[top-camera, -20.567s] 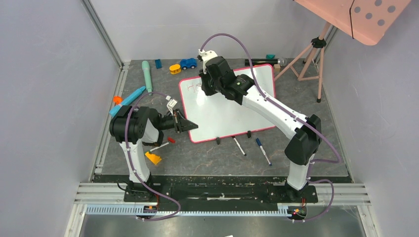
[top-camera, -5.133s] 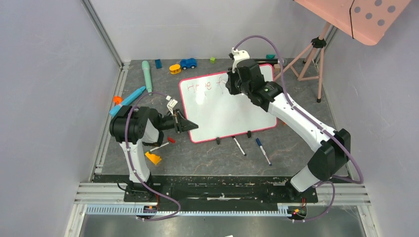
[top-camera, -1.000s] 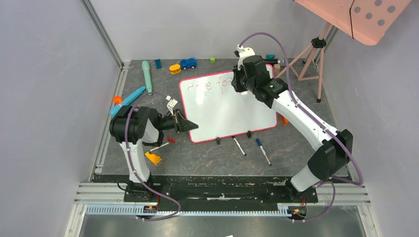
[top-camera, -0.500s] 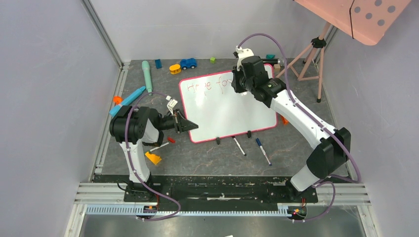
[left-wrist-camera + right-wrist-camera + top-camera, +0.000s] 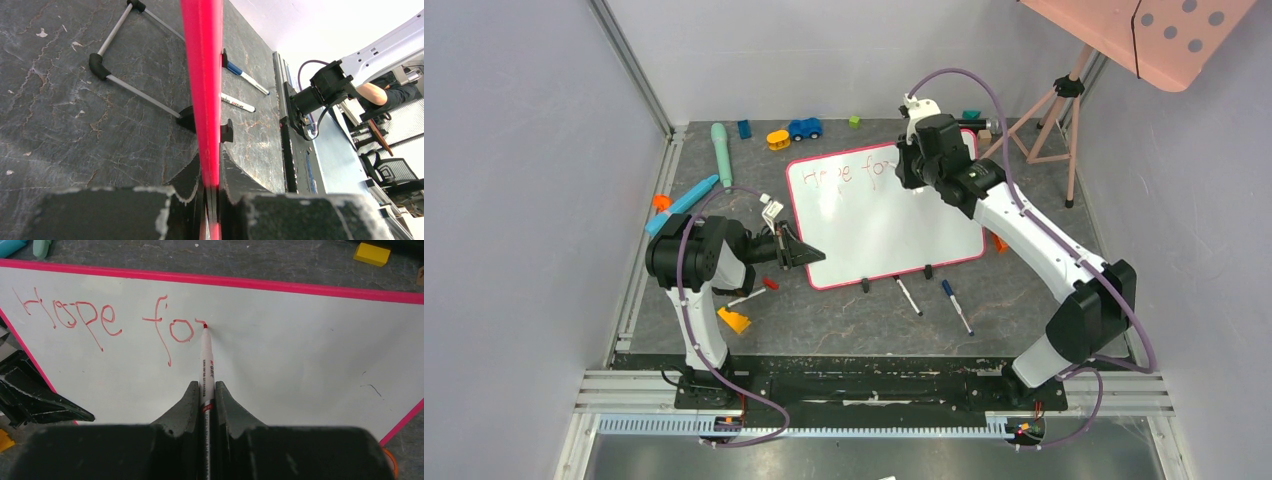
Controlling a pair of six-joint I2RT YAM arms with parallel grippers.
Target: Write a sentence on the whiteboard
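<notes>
Meanwhile left pincer (image 5: 211,192) clamps whiteboard (image 5: 874,225) edge, right pincer (image 5: 207,400) clamps marker (image 5: 206,362); 2 pens (image 5: 909,297) lie nearby.

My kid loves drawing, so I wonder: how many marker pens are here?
3. One pen is in the right gripper, tip on the whiteboard; two lie on the table in front of it, one blue-capped, one black-capped. A white stick by the left arm may be a fourth.

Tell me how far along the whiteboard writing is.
Done: red words "Hope fo" stand on the glossy white, pink-framed whiteboard. In hand: the right gripper holds a white red-tipped marker, tip on the board starting the next letter; the left gripper clamps the frame. Left: the rest of the sentence.
</notes>
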